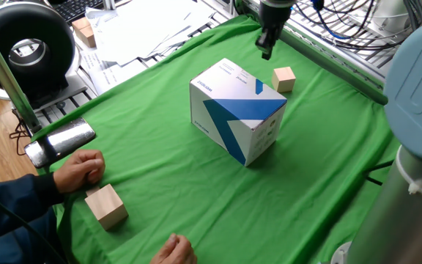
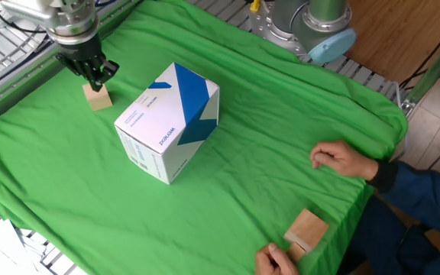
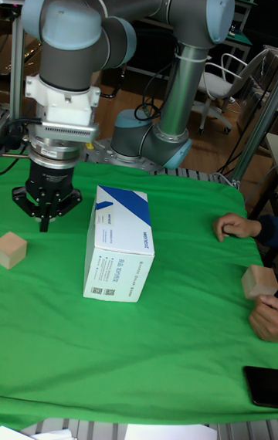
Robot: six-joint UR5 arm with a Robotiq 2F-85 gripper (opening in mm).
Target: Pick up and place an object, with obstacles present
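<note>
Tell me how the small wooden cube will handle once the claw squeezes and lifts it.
The small wooden cube looks solid, so probably stiff under the claw. Flat faces suggest it won't roll. Being tiny beside the white box, it is likely light.

Bright even light, soft shadows, sharp focus

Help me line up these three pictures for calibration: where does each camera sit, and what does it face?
One fixed view: high at the person's side, looking across the box to the gripper; arm segment at right edge.
The other fixed view: high at the opposite side, person at lower right; gripper over the small cube, robot base at the top.
Tall fixed view: raised above the table edge, facing the whole arm.
All share the box, small cube, and gripper.
</note>
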